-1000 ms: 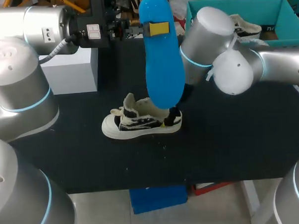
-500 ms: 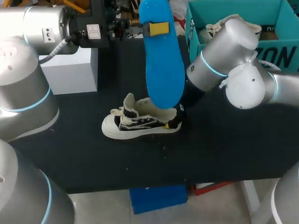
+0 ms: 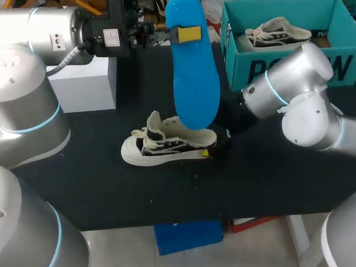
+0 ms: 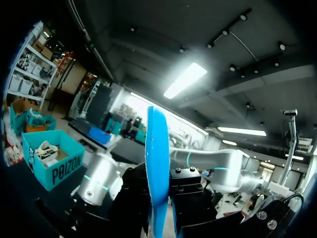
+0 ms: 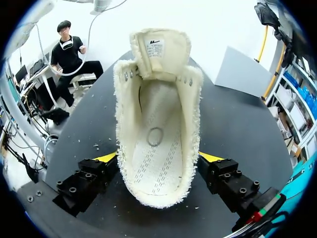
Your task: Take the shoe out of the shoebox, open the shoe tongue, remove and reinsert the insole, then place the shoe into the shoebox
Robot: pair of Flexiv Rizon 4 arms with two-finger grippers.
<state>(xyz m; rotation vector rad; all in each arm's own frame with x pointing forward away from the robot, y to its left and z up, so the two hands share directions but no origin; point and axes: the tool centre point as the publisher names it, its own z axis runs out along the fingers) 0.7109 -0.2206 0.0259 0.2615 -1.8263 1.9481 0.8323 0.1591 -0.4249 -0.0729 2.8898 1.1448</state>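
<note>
Since a second ago: right arm swung lower and outward, uncovering the teal cardboard shoebox; left arm and insole unchanged.

Right gripper: low on the black table, clamped on the heel of the white low-top canvas sneaker with black side print, a yellow tip pressed to each side. Sneaker upright on its sole mid-table, toe toward the left arm's side, tongue pulled up, footbed bare.

Left gripper: above the sneaker, closed on the bright blue foam insole. Insole hanging vertical, lower end well above the sneaker's opening, not touching.

Shoebox at the far right of the table, second matching sneaker lying inside. White rectangular block at far left.
</note>
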